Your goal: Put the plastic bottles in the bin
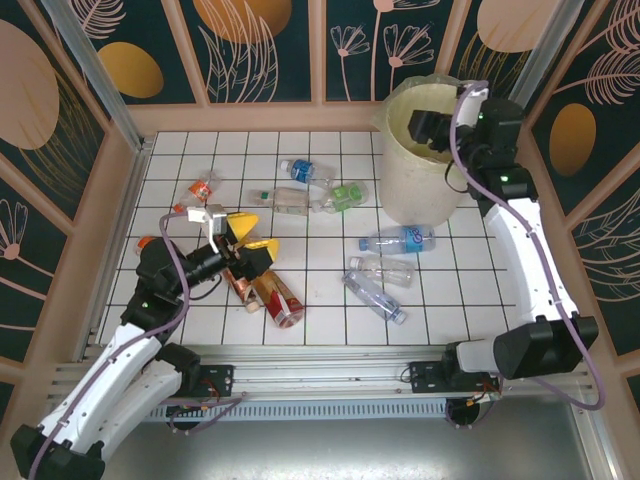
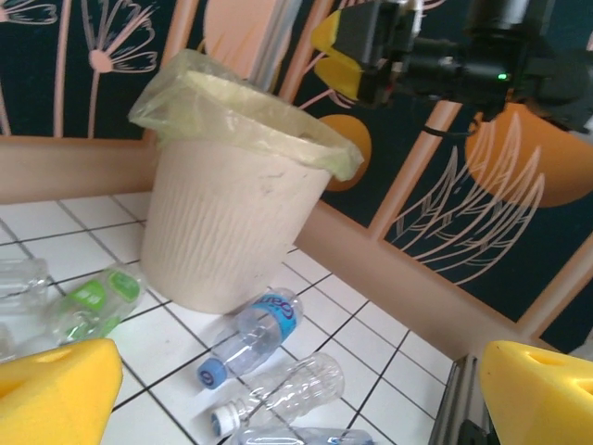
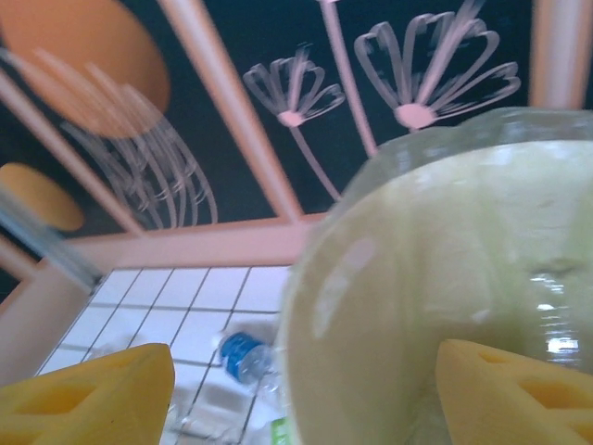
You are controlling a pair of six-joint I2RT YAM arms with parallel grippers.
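Hanging above the bin (image 1: 412,185) at the table's (image 1: 320,290) far right corner, the right end effector (image 1: 428,125) is released, its fingers spread wide. The left end effector (image 1: 250,232) is released too, high above two red-labelled bottles (image 1: 278,298) at the left front. More bottles (image 1: 398,240) lie scattered across the tiles, outside the bin.

The bin (image 3: 389,278), blurred in the right wrist view, runs off the right and bottom edges, its floor unseen; the blue-labelled bottle (image 3: 243,354) beside it is too soft to read. The left wrist view cuts a clear bottle (image 2: 18,278) at its left edge. From above, the left gripper (image 1: 252,231) hides part of a heap of bottles (image 1: 280,300), labels illegible.
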